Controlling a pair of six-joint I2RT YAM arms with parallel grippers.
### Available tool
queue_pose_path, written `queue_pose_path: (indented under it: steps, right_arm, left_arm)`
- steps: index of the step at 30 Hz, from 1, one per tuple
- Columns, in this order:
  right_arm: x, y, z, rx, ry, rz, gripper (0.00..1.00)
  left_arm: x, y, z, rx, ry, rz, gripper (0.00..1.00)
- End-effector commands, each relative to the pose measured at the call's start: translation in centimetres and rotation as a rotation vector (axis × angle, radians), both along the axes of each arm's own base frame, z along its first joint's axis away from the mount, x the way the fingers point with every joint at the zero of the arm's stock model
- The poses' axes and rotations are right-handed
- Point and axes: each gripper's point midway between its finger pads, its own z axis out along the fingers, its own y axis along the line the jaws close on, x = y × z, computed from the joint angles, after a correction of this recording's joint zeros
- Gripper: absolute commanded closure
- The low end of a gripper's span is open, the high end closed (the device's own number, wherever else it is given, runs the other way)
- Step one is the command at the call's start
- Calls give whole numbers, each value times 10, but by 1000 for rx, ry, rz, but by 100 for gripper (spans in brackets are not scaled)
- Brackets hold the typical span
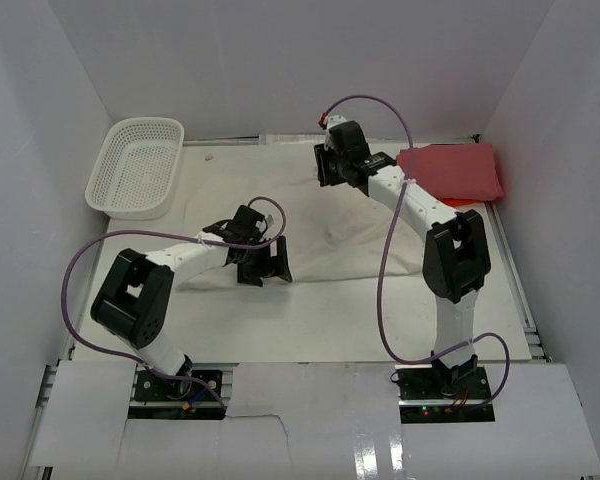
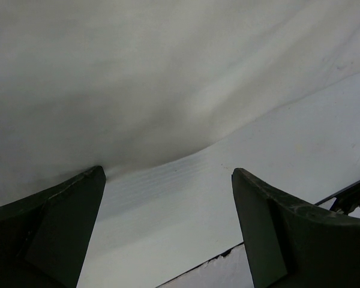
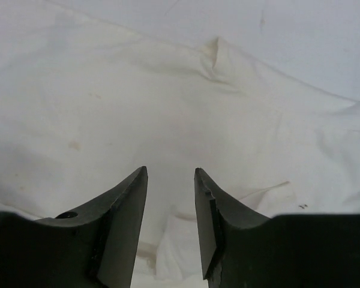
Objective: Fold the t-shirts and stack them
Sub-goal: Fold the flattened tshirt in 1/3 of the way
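A cream-white t-shirt [image 1: 340,235] lies spread flat across the middle of the table. A red t-shirt [image 1: 450,170] lies folded at the back right. My left gripper [image 1: 265,268] hovers at the white shirt's near edge. Its jaws stand wide open, with nothing between them [image 2: 168,173]; the shirt's [image 2: 138,90] hem runs just ahead of the fingertips. My right gripper [image 1: 328,168] is over the white shirt's far edge. In the right wrist view it [image 3: 170,170] is open with a narrow gap, and only the flat cloth [image 3: 168,102] lies below it.
A white mesh basket [image 1: 135,165] stands at the back left. White walls close in the left, back and right. Bare white table surface [image 2: 198,210] shows near the left gripper. Purple cables loop off both arms.
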Motion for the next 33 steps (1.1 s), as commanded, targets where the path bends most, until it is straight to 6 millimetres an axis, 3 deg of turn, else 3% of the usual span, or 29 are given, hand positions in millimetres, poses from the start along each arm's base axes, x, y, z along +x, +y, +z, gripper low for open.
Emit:
queue_pose_path:
  steps: [1,3,6,10,11,13,16,17,19,20,23,33]
  right_arm:
    - [-7,-22,24,-110,36,-57,57]
    - [-21,-33,15,-160,102,-75,59]
    - [-38,-31,-3,-156,175,-28,59]
    - [-48,-31,-30,-191,272,-9,54]
    - [-51,-29,-41,-198,313,0,44]
    - [-59,-28,-44,-200,349,15,39]
    - [-68,-25,-52,-182,361,24,39]
    - [-71,-24,-52,-172,363,30,40]
    - [-78,-21,-56,-161,384,45,41]
    - [-80,-20,-58,-167,388,48,41]
    - [-83,-18,-65,-172,401,56,43]
    - [-77,-6,-76,-266,385,101,44]
  left_arm:
    - [-19,-9,3,27,65,-55,2]
    - [-16,-19,18,20,42,-77,2]
    - [3,-44,50,-10,-44,-101,2]
    - [11,-62,45,7,-21,-115,2]
    - [15,-70,49,2,-31,-116,2]
    - [22,-80,56,-21,-64,-90,2]
    - [29,-91,63,-93,-104,-59,2]
    - [21,-90,52,-106,-67,-31,2]
    - [24,-97,54,-181,-101,-6,2]
    - [15,-95,40,-188,-53,22,2]
    - [15,-99,29,-218,-29,50,2]
    - [15,-95,-13,-142,23,50,2]
